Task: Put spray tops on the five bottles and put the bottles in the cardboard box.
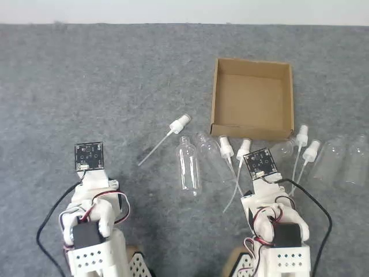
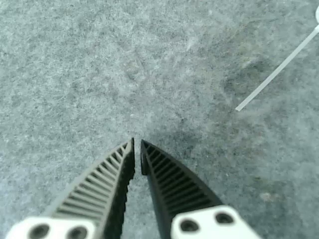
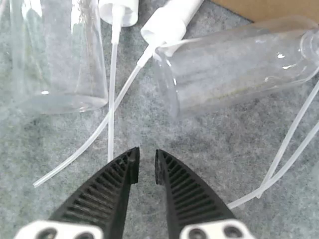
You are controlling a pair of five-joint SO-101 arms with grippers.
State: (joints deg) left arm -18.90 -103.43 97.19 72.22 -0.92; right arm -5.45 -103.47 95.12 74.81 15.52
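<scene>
**Both pincers empty; bottles and spray tops lay loose by the cardboard box**

The left pincer (image 2: 137, 145) was all but closed over the bare grey worktop (image 1: 86, 81) and gripped nothing, with the thin tube of one spray top (image 1: 180, 123) lying near it. The right pincer (image 3: 146, 160) had only a narrow slit between its jaws and was also empty. It hung just short of a clear bottle (image 3: 234, 64) lying on its side among the tubes. The five bottles and five loose tops lay in a row on the worktop along the near wall of the cardboard box (image 1: 251, 131) and on past it on both sides.
</scene>
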